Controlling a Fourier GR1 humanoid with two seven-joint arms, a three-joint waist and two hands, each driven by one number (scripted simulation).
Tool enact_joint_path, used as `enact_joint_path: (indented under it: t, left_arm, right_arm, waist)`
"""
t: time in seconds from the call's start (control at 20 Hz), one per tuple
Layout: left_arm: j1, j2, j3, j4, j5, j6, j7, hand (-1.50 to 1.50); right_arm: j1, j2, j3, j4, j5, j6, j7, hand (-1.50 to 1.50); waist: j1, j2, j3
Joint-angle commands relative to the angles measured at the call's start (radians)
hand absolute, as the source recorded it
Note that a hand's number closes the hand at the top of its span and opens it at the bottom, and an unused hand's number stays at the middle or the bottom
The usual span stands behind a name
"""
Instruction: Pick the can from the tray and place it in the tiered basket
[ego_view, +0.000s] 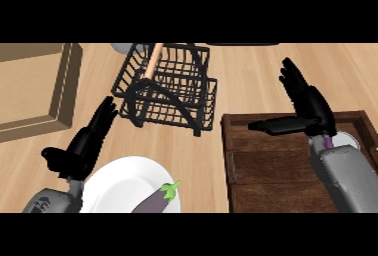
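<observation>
Holding the right hand (306, 107) open above the far rim of the tray (273, 170), fingers straight and pointing away, thumb jutting sideways toward the left, gripping nothing. Glimpsing the can (350, 141) only as a pale rounded sliver at the right side of the tray, just beside the right wrist and largely hidden behind it; not managing to tell whether standing upright or lying, nor whether touching the wrist. Facing the tiered basket (166, 90), black wire with a wooden handle (153, 60), standing on the counter (244, 75) just beyond the tray's far-left corner, well apart from the can. Keeping the left hand (87, 137) open at the lower left, fingers straight and pointing up toward the basket, holding nothing, resting just beside the far-left rim of a white plate (118, 180). Finding a purple eggplant (155, 200) with a green stem lying on the near right part of that plate, partly cut off by the lower edge. Noting an open cardboard box standing at the far left of the counter.
</observation>
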Motion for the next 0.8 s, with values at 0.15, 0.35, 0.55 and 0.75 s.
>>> enact_joint_path:
  t: [0.15,0.35,0.55,0.75]
  left_arm:
    - [-0.004,-0.042,-0.015,0.122,-0.040,-0.072,-0.062,0.00]
    - [0.022,-0.035,-0.008,0.097,-0.026,-0.075,-0.055,0.00]
    - [0.013,-0.013,0.001,0.079,-0.018,-0.080,-0.029,0.00]
    - [0.039,-0.020,-0.003,0.084,-0.021,-0.076,-0.037,0.00]
  right_arm:
    - [0.050,-0.016,-0.065,-0.087,0.043,-0.008,-0.108,-1.50]
    - [0.063,-0.215,-0.061,-0.229,0.103,0.062,0.039,-1.50]
    - [0.028,-0.461,0.005,-0.291,0.232,0.181,0.247,-1.50]
    - [-0.009,-0.649,0.081,-0.330,0.262,0.408,0.406,-1.50]
  waist:
    - [0.001,-0.006,0.001]
    - [-0.010,-0.010,0.000]
    - [-0.029,-0.020,-0.006]
    - [-0.012,-0.018,-0.009]
